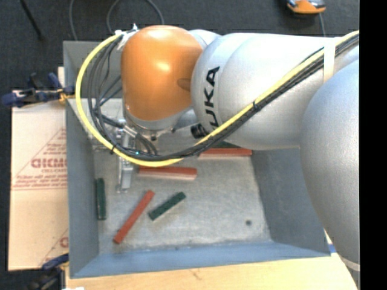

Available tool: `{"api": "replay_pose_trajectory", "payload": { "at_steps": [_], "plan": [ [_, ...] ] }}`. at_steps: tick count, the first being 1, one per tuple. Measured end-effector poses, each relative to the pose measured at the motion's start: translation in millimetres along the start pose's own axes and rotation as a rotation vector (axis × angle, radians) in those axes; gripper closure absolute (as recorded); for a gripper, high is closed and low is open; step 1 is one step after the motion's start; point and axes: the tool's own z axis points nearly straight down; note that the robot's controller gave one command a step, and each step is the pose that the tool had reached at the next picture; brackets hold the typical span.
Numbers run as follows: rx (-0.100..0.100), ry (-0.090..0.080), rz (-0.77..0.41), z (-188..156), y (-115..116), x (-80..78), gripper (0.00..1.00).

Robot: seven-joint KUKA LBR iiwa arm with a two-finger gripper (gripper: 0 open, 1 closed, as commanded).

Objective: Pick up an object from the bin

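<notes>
In the upper left of the bin (81, 180), under the orange wrist cover (158, 71), the fingers (125, 177) hang just beside the left end of a pale red bar (169, 173). You cannot tell how far they are parted, or whether they grip anything. If that bar is your pick, centre across its narrow width before closing. The arm hides the bin's upper half and cuts off a second red bar (227, 153). A dark green stick (100, 198) lies near.

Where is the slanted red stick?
The slanted red stick lies low on the view's left, between the dark green stick by the bin's left wall and the shorter green stick.
</notes>
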Motion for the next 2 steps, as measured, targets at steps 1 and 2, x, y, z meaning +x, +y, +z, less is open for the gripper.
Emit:
{"api": "replay_pose_trajectory", "payload": {
  "at_steps": [1,2],
  "plan": [
    [0.007,0.014,0.073,89,-43,72.3,0.00],
    [-0.001,-0.008,0.076,178,-101,86.8,0.00]
  ]
}}
